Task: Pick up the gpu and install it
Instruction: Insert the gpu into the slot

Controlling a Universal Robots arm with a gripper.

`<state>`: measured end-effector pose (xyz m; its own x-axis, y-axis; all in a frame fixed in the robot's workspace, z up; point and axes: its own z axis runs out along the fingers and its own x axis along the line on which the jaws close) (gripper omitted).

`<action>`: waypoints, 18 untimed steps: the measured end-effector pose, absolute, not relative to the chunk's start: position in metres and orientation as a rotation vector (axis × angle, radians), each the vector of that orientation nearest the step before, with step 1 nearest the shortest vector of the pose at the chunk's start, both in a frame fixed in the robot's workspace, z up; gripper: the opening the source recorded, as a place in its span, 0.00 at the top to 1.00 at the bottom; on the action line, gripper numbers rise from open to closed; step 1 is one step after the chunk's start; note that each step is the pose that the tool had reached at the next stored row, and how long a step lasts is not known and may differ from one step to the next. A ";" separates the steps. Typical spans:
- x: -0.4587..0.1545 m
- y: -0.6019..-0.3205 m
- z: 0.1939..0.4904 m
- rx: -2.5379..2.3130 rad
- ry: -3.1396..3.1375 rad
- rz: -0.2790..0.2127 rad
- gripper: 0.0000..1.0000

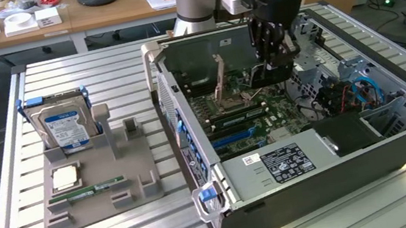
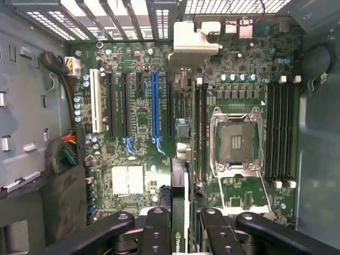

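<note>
My gripper (image 1: 272, 56) is down inside the open computer case (image 1: 321, 175), above the motherboard (image 1: 261, 116). It is shut on the gpu (image 1: 269, 75), a thin black card held upright. In the wrist view the gpu (image 2: 179, 191) shows edge-on between the two black fingers (image 2: 156, 231), with its silvery end bracket (image 2: 194, 40) towards the case's slotted rear wall. The card hangs over the board between the blue expansion slot (image 2: 154, 106) and the empty CPU socket (image 2: 236, 141), roughly in line with a black slot (image 2: 169, 106). Whether it touches the slot I cannot tell.
On the slatted table at the exterior view's left, a grey holder (image 1: 140, 183) carries a blue-labelled hard drive (image 1: 65, 128), a CPU (image 1: 65, 177) and a green RAM stick (image 1: 87, 190). Cable bundles (image 2: 66, 151) and the power supply (image 1: 282, 163) crowd the case interior. Desks stand behind.
</note>
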<state>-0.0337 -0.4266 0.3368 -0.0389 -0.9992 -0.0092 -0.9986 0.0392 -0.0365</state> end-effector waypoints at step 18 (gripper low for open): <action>-0.041 -0.431 0.331 -2.155 2.242 -0.031 0.74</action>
<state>-0.0411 -0.4305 0.3314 -0.0392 -0.9992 -0.0093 -0.9986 0.0395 -0.0365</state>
